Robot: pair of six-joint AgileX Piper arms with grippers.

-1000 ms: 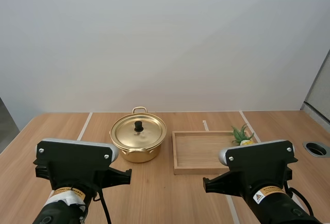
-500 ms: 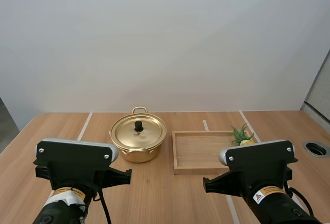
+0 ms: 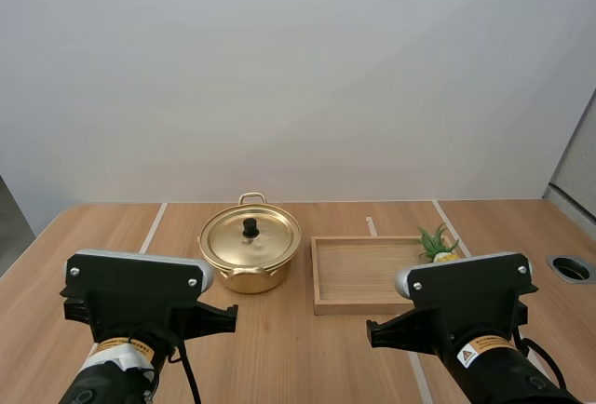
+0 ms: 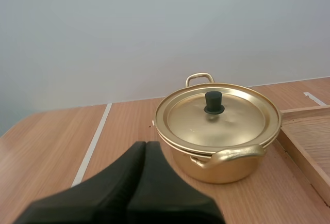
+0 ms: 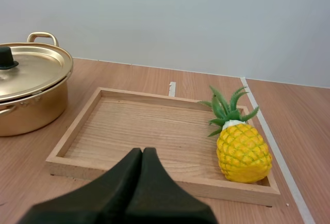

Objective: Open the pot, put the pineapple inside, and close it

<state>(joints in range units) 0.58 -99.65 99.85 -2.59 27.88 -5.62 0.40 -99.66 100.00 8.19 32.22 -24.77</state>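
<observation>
1. The bench (image 3: pixel 298 348) was pale wood, and thin white lines (image 3: pixel 154 227) ran front to back across its top.
2. The gold pot (image 3: pixel 250 246) stood upright, straight on the wood, a little left of centre.
3. The wooden tray (image 3: pixel 358 307) lay flat just beside the pot on its right, with a narrow strip of bare bench between the two.
4. Out near the right edge, a round dark hole (image 3: pixel 570 268) sat in the bench top.

Seen from above, the right arm (image 3: pixel 466 285) covers most of the pineapple (image 3: pixel 435 241).
</observation>
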